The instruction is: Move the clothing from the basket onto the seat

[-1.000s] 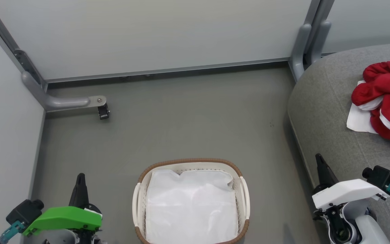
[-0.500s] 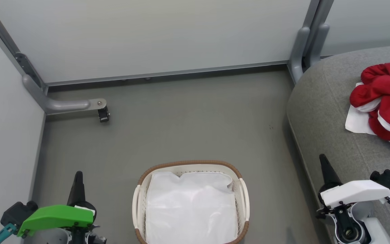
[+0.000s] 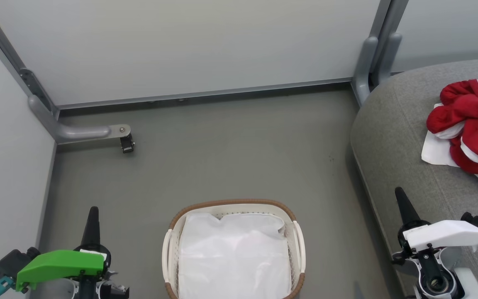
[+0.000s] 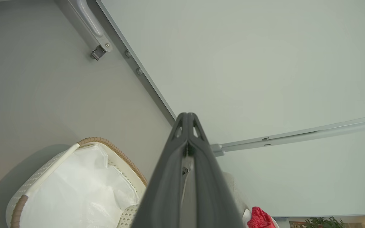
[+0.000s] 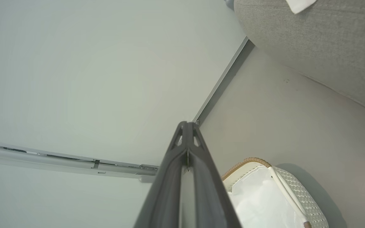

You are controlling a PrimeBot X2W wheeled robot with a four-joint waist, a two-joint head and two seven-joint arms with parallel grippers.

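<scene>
The left gripper (image 3: 93, 212) is clenched on nothing, its two dark fingers pressed together into a single point; the left wrist view shows the tips (image 4: 187, 116) meeting. The right gripper (image 3: 401, 196) is clenched the same way, empty.

The basket (image 3: 230, 203) stands on the grey floor (image 3: 230, 145) between the two grippers, right of the left one and left of the right one, apart from both. A white sheet (image 3: 235, 257) lines it.

The seat (image 3: 392, 133) lies just to the right of the right gripper, whose fingers point up along its rounded edge. Farther ahead of that gripper and to its right, the clothing (image 3: 473, 120) rests on the seat, a crumpled red heap with white stripes lying partly on a small white cloth (image 3: 433, 151). It is well apart from the left gripper, beyond the basket.

Past both fingertips stands a pale wall panel (image 3: 181, 41).
</scene>
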